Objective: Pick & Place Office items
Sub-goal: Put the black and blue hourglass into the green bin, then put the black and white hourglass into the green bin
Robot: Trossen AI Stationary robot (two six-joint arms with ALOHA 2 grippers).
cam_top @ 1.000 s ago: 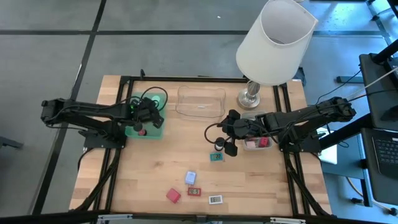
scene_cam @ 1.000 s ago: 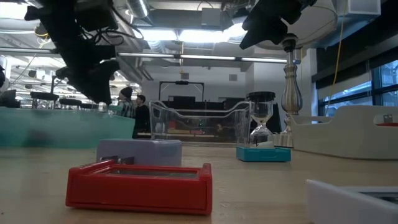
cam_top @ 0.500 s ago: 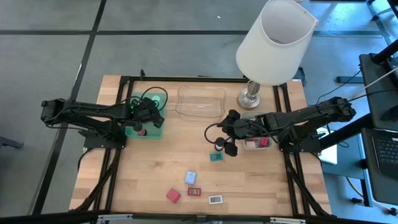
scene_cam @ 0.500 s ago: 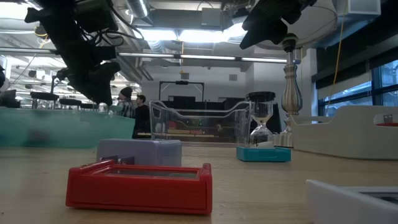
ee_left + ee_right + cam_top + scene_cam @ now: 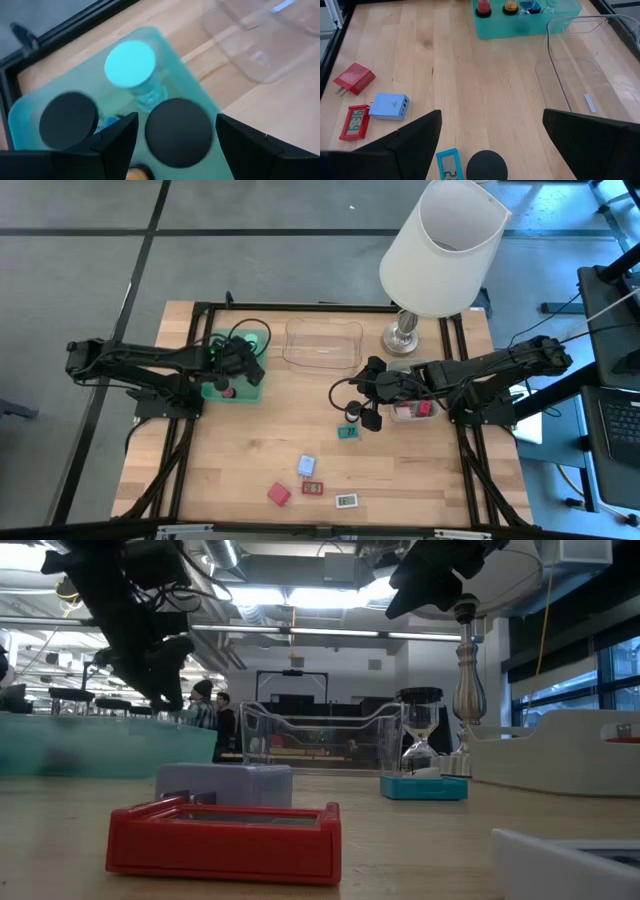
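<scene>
Overhead, a pale wooden table (image 5: 250,460) framed by black rails stands on a grey floor crossed by dark seams. At its far edge a lamp (image 5: 440,250) with a big white shade rises from a silver foot, and beside it sits an empty clear tray (image 5: 322,343).

On the left, the left gripper (image 5: 245,363) hangs over the green tray (image 5: 248,390), its fingers spread with nothing between them. Its wrist camera looks down at a slant on a black-topped cylinder (image 5: 178,131) between the fingers, a second black top (image 5: 68,117) beside it, and a light blue-topped piece (image 5: 130,64) farther on, all standing in the green tray.

On the right, the right gripper (image 5: 362,402) hovers near the table's middle, jaws wide apart and empty, above a small black cylinder (image 5: 486,166) and just beside a little teal clock (image 5: 348,432). A grey tray (image 5: 425,390) lies under that arm with a red bit in it.

Toward the near edge, loose on the wood, lie a blue charger block (image 5: 306,466), a red-framed clock (image 5: 314,488), a red plug block (image 5: 278,494) and a white-framed clock (image 5: 346,501).

Across the table top, the low camera shows an open hall with bright ceiling lights, tall windows on the right and two people (image 5: 215,715) standing far off.
</scene>
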